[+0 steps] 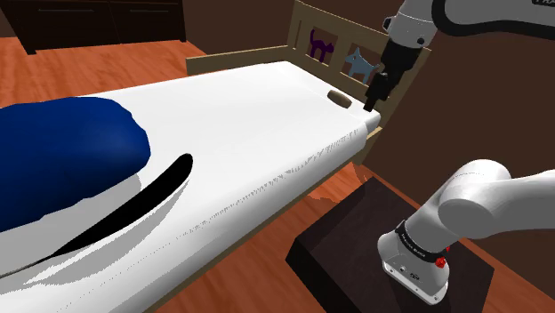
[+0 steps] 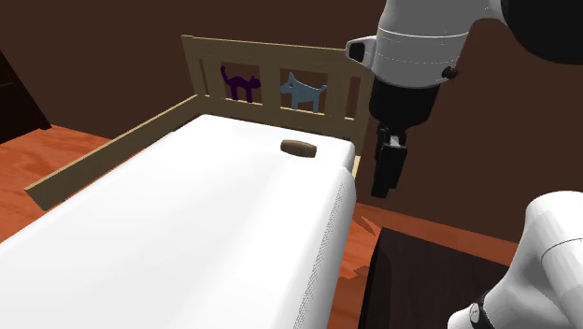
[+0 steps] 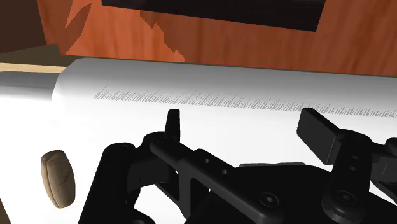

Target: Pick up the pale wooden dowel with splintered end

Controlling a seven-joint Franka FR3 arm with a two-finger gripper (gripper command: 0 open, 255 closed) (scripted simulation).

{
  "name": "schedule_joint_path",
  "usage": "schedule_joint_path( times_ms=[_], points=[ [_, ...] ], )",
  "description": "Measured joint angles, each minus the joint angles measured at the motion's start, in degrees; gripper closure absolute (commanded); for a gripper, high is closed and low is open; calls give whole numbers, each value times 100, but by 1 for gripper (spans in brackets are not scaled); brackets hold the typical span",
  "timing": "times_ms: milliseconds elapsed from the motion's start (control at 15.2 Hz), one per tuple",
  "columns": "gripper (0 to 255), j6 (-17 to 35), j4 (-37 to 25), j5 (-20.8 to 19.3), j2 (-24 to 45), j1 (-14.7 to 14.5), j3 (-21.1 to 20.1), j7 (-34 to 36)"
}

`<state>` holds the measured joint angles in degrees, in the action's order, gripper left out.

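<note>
A reddish wood floor (image 1: 107,62) and a brown wall (image 1: 236,22) surround a low bed (image 1: 249,133) with a white mattress, a blue cover (image 1: 62,151) bunched at the shoulder view's left. Its slatted end board (image 2: 271,58) carries a cat shape and a dog shape. The white arm (image 1: 471,18) reaches over the mattress corner by that board and points the claw (image 1: 372,100) downward, fingers spread and holding nothing, likely lined up for an approach. The short brown dowel (image 1: 339,97) lies on its side on the mattress near the board, close to the claw and untouched. Its splintered end is hard to make out.
</note>
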<state>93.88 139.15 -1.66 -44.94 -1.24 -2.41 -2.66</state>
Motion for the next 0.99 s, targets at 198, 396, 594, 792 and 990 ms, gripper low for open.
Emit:
schedule_joint_path(
  times_ms=[198,396,594,792,990],
  points=[
    [0,193,14,-93,161,53,121,-136],
    [0,584,82,-266,429,154,365,-415],
    [0,995,-45,-405,905,238,599,-679],
    [0,1452,-163,-535,1407,333,873,-993],
    [0,1814,-381,-606,1916,408,1129,-1309]
  ],
)
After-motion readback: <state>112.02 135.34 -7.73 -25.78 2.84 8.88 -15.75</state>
